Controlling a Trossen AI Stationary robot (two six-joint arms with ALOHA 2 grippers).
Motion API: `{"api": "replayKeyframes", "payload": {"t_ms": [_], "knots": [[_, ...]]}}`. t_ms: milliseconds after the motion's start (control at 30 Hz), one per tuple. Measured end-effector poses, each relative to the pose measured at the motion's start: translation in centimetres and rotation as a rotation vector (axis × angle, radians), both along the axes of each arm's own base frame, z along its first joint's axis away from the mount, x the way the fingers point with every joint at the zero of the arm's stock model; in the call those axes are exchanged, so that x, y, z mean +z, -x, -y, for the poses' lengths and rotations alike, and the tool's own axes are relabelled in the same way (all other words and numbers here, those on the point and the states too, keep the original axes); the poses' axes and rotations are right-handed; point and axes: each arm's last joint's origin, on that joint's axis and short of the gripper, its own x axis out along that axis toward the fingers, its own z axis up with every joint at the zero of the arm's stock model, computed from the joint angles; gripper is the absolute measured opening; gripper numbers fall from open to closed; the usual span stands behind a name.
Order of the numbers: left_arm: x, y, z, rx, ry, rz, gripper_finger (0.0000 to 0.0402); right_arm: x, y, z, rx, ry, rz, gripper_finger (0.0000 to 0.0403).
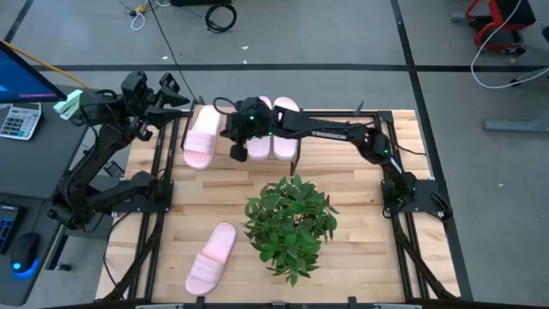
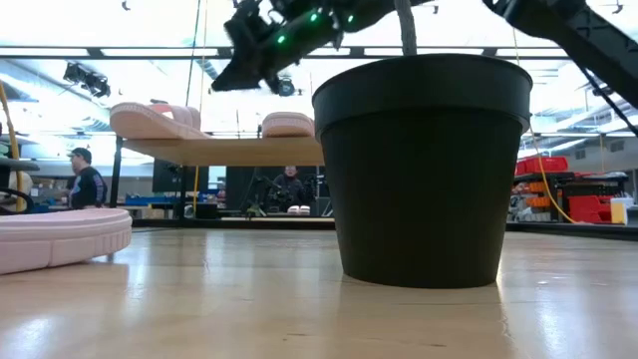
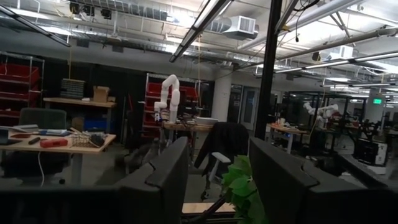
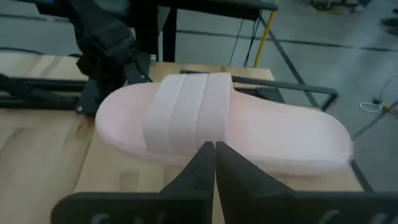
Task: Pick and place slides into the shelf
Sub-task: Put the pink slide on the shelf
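Note:
Three pale pink slides lie on the shelf at the table's far side: one at its left end and two side by side, partly under my right arm. A fourth slide lies sole down on the tabletop near the front; it also shows in the low view. My right gripper is shut and empty, hanging above the shelf, just right of the left slide. My left gripper is open and empty, raised beyond the shelf's left end.
A green plant in a black pot stands mid-table, between the shelf and the front edge. The left arm's base stands at the table's left edge. People sit in the room beyond the table.

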Motion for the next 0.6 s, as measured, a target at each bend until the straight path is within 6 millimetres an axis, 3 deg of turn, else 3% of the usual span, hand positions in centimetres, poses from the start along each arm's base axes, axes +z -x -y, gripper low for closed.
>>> {"api": "replayKeyframes", "payload": {"t_ms": [200, 400, 600], "knots": [[0.0, 0.0, 0.0, -0.001, 0.000, -0.001, 0.0177, 4.1, 3.3, 0.0, -0.036, 0.086, -0.070, 0.0021], [-0.1, -0.2, 0.2, -0.056, 0.019, -0.037, 0.0175, 7.8, 7.8, 0.5, -0.129, 0.007, -0.147, 0.0023], [-0.1, -1.0, 1.2, -0.153, 0.030, -0.043, 0.0173, 11.3, 12.3, -1.0, -0.155, -0.051, -0.208, 0.0023]]}}
